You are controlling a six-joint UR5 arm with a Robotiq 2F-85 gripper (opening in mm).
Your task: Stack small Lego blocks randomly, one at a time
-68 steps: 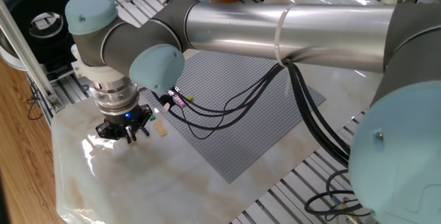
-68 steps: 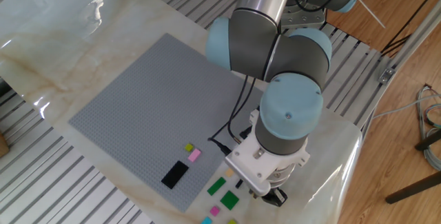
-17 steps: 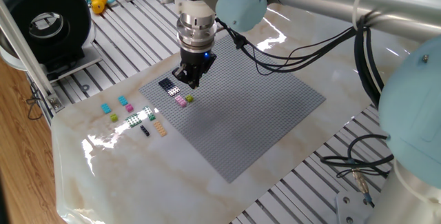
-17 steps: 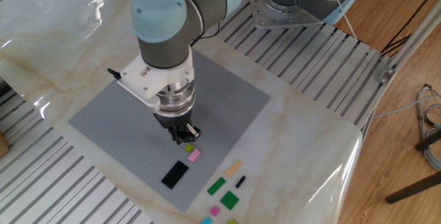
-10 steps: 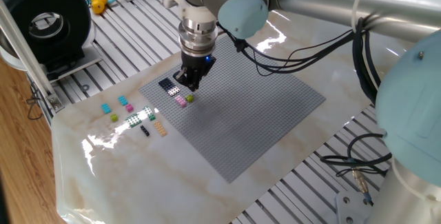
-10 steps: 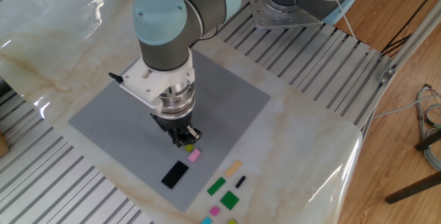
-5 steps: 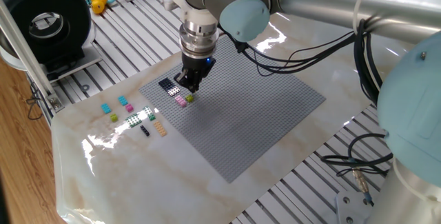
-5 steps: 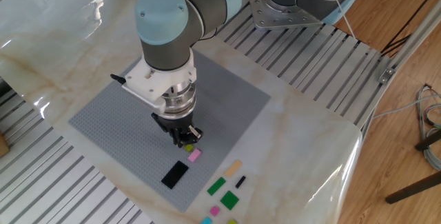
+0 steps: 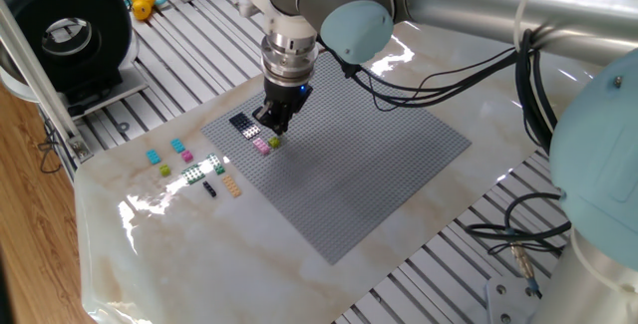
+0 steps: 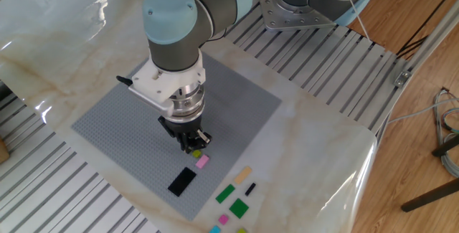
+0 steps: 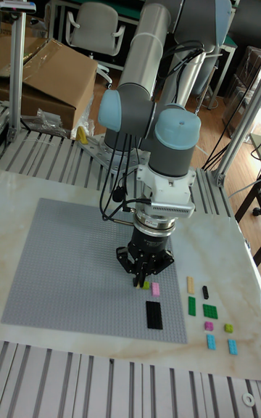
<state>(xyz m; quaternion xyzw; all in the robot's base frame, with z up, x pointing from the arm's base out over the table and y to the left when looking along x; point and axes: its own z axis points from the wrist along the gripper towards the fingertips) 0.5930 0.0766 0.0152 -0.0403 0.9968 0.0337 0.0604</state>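
One fixed view: black two-finger tool (image 9: 276,125) sits low over large grey studded baseplate (image 9: 379,179), beside tiny lime green plastic brick (image 9: 274,143) & pink brick (image 9: 262,146); can't tell if fingers are apart.

Other fixed view: spare bricks, e.g. green plate (image 10: 239,207), near worktop (image 10: 315,154) edge.

Tall fixed view: bricks likely light, stiff, slippery; pinch flat sides. Baseplate centre open.

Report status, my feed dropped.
Hand low on grey baseplate, at lime brick; grip unclear. Pink brick and black plate beside it. Nothing blocking.
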